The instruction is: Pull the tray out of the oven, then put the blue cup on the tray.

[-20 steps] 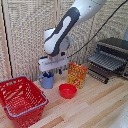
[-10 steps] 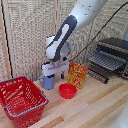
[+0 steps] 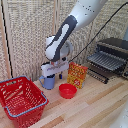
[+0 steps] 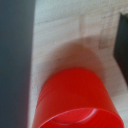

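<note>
Gripper [image 3: 53, 71] hung directly over the blue cup [image 3: 48, 80], which stood on the wooden table [image 3: 95, 107] just beside the orange box [image 3: 77, 74], behind the red bowl [image 3: 67, 90]. Its jaws were wide apart.

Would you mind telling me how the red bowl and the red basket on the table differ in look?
The red bowl is small, round and solid-walled, while the red basket is much larger, rectangular and made of open mesh. The bowl sits beside the orange box; the basket stands apart, at the exterior view's left. The basket has a blue-trimmed rim; the bowl is plain. Both are red and rest on the wooden table.
</note>
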### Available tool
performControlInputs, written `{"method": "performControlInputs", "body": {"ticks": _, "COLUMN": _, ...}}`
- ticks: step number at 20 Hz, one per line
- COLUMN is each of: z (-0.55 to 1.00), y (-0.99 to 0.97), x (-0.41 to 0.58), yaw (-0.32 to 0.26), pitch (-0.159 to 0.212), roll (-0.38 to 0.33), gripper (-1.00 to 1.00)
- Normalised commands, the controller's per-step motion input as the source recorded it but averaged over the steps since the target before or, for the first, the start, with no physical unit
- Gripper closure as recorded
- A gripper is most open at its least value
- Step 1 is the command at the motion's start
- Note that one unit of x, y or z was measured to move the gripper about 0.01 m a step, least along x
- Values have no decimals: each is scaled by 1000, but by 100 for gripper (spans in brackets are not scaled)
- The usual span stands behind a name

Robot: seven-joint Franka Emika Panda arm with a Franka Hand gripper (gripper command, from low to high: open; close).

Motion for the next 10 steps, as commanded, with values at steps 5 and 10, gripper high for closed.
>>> {"method": "performControlInputs", "body": {"ticks": 5, "z": 0, "y": 0, "x": 0, "yaw": -27, "pitch": -34, "roll": 0, "gripper": 100}}
{"method": "performControlInputs", "body": {"ticks": 10, "z": 138, "y": 0, "x": 55, "yaw": -186, "pitch": -102, "roll": 4, "gripper": 100}}
